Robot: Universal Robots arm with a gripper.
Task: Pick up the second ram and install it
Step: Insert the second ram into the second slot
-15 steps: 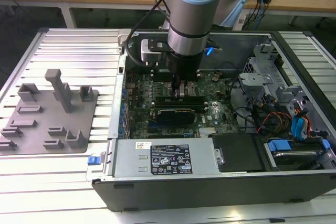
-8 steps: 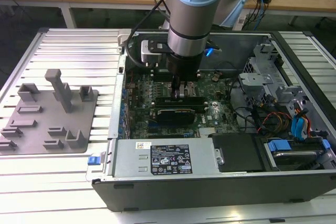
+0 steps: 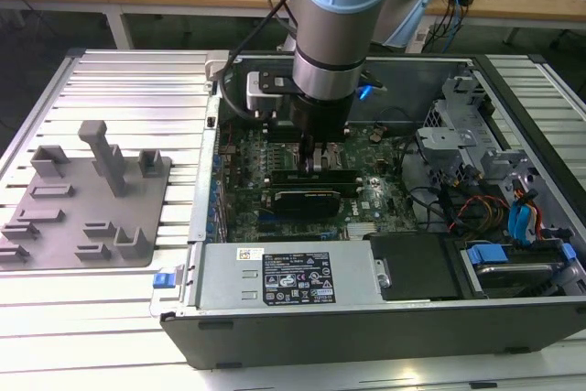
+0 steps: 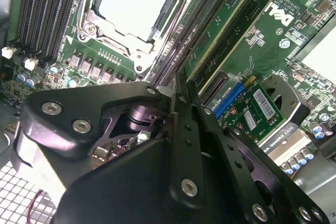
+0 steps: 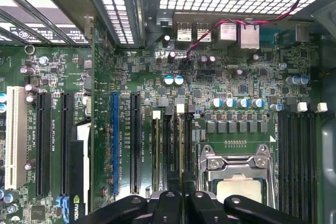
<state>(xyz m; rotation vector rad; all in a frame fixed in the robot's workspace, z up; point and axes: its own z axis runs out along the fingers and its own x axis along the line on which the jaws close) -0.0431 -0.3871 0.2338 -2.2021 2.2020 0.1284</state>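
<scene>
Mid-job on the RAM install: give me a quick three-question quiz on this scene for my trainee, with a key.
1. True or false: the gripper hangs over the grey fixture plate.
2. Multiple choice: which part sits on the motherboard in both wrist views? A) a processor socket B) a keyboard C) a spinning fan
3. Short answer: in the exterior view, on which side of the computer case does the fixture plate lie?

Key
1. False: it is down inside the open case, over the motherboard.
2. A
3. The exterior view's left.
</scene>
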